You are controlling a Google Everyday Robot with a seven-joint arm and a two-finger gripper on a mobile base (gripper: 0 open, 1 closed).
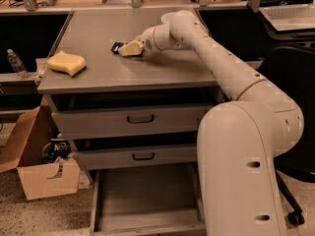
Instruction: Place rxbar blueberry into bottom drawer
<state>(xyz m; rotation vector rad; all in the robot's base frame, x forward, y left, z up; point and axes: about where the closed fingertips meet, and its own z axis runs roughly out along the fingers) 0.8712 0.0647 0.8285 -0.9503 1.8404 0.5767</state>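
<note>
The rxbar blueberry (117, 46) is a small dark bar lying on the grey cabinet top (98, 33), partly hidden by my gripper. My gripper (127, 49) reaches in from the right, low over the top, its pale fingertips right at the bar's right end. The bottom drawer (147, 196) is pulled open below the two shut drawers; its grey floor shows nothing on it.
A yellow sponge-like lump (67, 63) lies on the top's left side. An open cardboard box (39, 166) stands on the floor to the left. My white arm base (241, 171) stands at the drawer's right. A water bottle (15, 63) stands at far left.
</note>
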